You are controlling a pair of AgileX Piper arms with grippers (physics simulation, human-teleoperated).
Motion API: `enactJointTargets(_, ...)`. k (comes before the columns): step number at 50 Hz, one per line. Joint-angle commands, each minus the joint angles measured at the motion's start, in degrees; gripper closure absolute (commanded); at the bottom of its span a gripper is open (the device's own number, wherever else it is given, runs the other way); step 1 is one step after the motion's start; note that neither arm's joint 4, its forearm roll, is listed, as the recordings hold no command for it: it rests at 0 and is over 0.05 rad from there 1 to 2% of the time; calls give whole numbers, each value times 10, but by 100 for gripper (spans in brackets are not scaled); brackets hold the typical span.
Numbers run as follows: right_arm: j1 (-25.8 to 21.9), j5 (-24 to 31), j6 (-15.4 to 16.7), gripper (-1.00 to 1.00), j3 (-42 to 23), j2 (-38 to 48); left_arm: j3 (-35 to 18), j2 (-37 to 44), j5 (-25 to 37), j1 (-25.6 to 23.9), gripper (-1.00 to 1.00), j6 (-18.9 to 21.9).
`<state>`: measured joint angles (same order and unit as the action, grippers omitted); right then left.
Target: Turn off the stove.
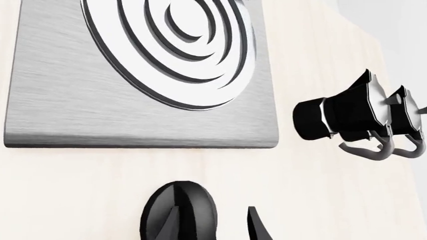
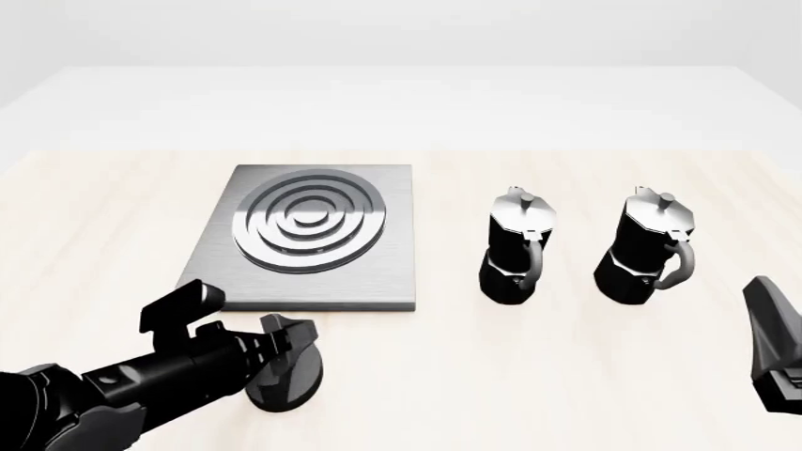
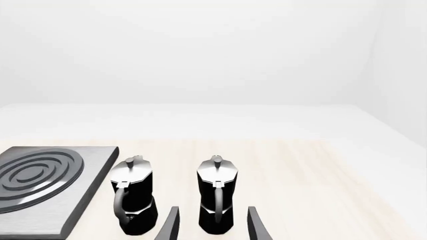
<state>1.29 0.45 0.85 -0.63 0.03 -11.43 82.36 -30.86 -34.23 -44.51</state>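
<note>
The stove (image 1: 133, 100), in the left wrist view, is a grey square plate with silver rings, lying flat on the pale table (image 1: 320, 190). Just off its near edge sits the black knob (image 1: 179, 212) with its ridge, one only. The left gripper (image 1: 210, 225) has one finger (image 1: 172, 222) lying over the knob's face and the other finger (image 1: 259, 227) beside the knob on bare table, so the jaws stand apart and nothing is clamped. Two pots (image 1: 347, 112) stand beyond, well apart from the plate.

In the front view the stove (image 2: 314, 235) lies left of centre, the knob (image 2: 288, 376) near its front edge, and the left gripper (image 2: 295, 343) rests right at the knob (contact looks likely, but I cannot be sure). By my reading the reach is done; closing on the ridge and the turn itself are left, and no indicator shows whether the stove is off. The two pots (image 2: 516, 246) stand side by side to the right. The right gripper (image 2: 777, 348) shows only at the edge, its jaws unreadable here.

The right wrist view settles it: the right gripper (image 3: 212, 225) has fingers (image 3: 170, 225) apart, holding nothing, pointing toward the two pots (image 3: 133, 195), with the stove (image 3: 47, 180) off to one side.
</note>
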Motion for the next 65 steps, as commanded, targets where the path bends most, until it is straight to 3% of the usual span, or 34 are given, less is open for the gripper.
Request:
enactJointTargets(1, 1, 0, 0, -100, 1, 0, -25, 20, 4, -6, -100, 11)
enactJointTargets(29, 5, -2, 1, -100, 4, 0, -72, 45, 24, -20, -100, 27)
enactJointTargets(65, 5, -5, 0, -100, 4, 3, -163, 29, 106, -51, -100, 50)
